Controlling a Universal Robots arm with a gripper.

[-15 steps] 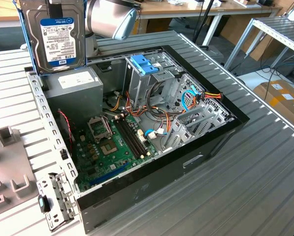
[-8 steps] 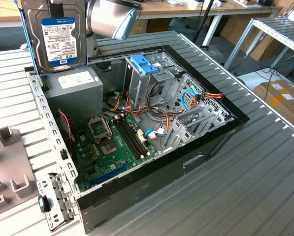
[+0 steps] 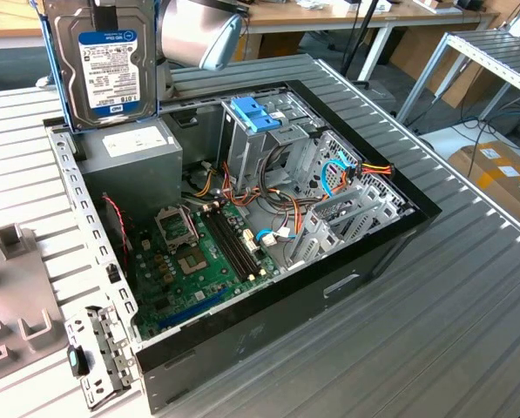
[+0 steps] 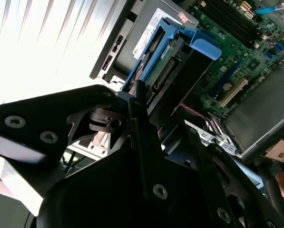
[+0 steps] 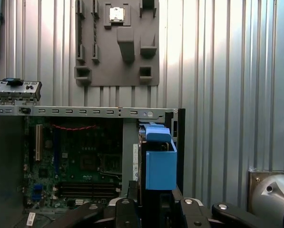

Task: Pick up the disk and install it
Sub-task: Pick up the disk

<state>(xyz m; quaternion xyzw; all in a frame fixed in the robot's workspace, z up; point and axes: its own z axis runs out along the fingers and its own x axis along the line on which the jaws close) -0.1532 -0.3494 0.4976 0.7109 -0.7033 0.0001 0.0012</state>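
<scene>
Workshop bench, brightly lit.
Ribbed grey metal tabletop [image 3: 469, 331] up front; wooden desk [image 3: 329, 16] along the back, metal rack [image 3: 495, 54] on the exterior view's right, cardboard box [image 3: 499, 170] on the floor below it.

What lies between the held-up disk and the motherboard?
In the exterior view, the grey power supply box with its white sticker sits between the disk and the motherboard.

In the exterior view, the open case [image 3: 268, 344] is lying on the worktop [image 3: 442, 331], the disk [image 3: 111, 74] hanging over its 11 o'clock corner above the power supply box [image 3: 142, 161]. Inside, the motherboard [image 3: 199, 266] is sitting toward 7 o'clock and the drive cage [image 3: 351, 196] toward 3 o'clock.
</scene>
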